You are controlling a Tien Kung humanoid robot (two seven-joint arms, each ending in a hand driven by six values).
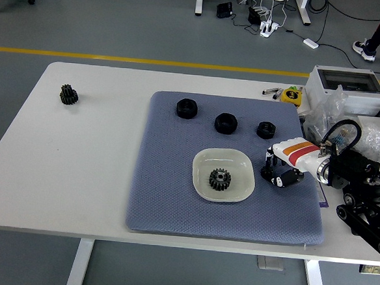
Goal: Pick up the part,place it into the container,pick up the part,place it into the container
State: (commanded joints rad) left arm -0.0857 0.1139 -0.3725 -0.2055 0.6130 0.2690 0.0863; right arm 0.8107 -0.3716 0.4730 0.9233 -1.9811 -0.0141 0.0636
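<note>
A shallow white dish (203,163) sits on the grey-blue mat (167,193) and holds one black gear (219,178). Just right of the dish lies a small black part (268,173). My right hand (278,173), white-backed with black fingers, reaches in from the right, and its fingers are curled around this part, which rests on the mat. Three black ring-shaped parts (187,108), (226,123), (266,129) lie in a row on the mat behind the dish. Another black gear (69,95) lies on the bare table at far left. The left arm is out of view.
A grey open box (346,88), crumpled plastic bags (379,139), a yellow tape measure (290,95) and pens (270,91) crowd the table's back right corner. A person's feet (379,48) show on the floor at top right.
</note>
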